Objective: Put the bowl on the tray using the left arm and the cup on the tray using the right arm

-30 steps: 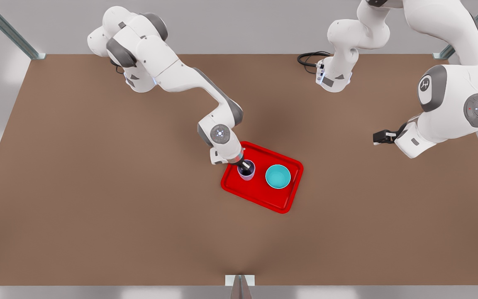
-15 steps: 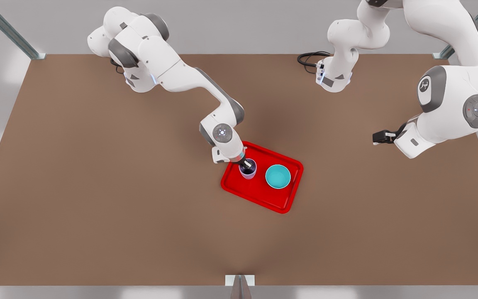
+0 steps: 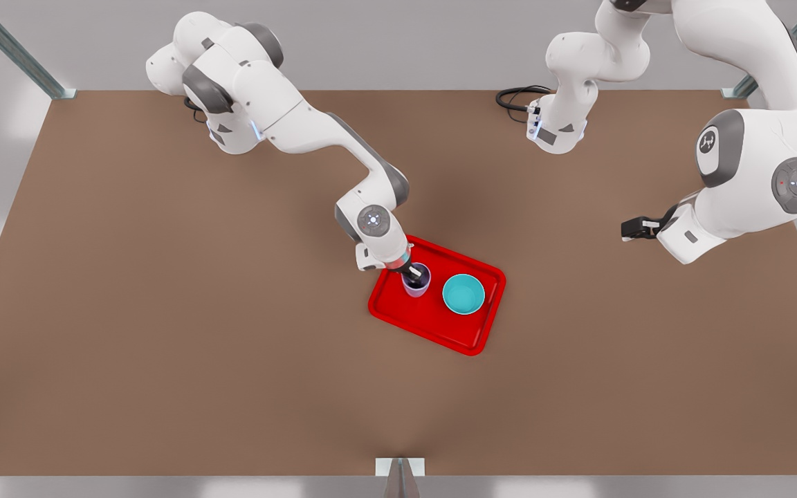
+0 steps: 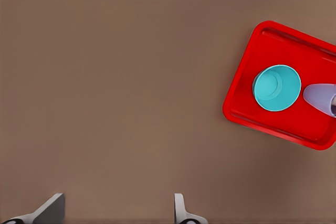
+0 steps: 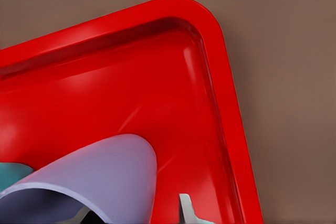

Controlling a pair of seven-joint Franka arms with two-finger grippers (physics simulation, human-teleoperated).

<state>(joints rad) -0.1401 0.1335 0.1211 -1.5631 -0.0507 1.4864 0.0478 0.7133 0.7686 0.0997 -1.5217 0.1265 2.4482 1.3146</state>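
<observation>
The red tray [image 3: 440,326] lies mid-table. On it sits the teal bowl [image 3: 463,293], toward the front view's right. Beside the bowl is the lavender cup [image 3: 418,285], with my right gripper [image 3: 412,277] open around its rim, one finger inside and one outside. The right wrist view shows the cup's wall [image 5: 105,177] over the tray floor [image 5: 157,77] near a corner, with a sliver of bowl [image 5: 10,174]. My left gripper [image 3: 625,230] waits open well off to the front view's right, its fingertips [image 4: 52,208] spread, seeing the tray [image 4: 233,114], bowl [image 4: 276,87] and cup [image 4: 319,98] from afar.
Bare brown table [image 3: 163,311] surrounds the tray on all sides. A black cable [image 3: 512,97] lies by the arm base at the back. Metal frame posts [image 3: 398,477] stand at the table's edges.
My right gripper has shifted the cup a little toward the back and the front view's right over the tray. The bowl, tray and left arm have stayed put.
</observation>
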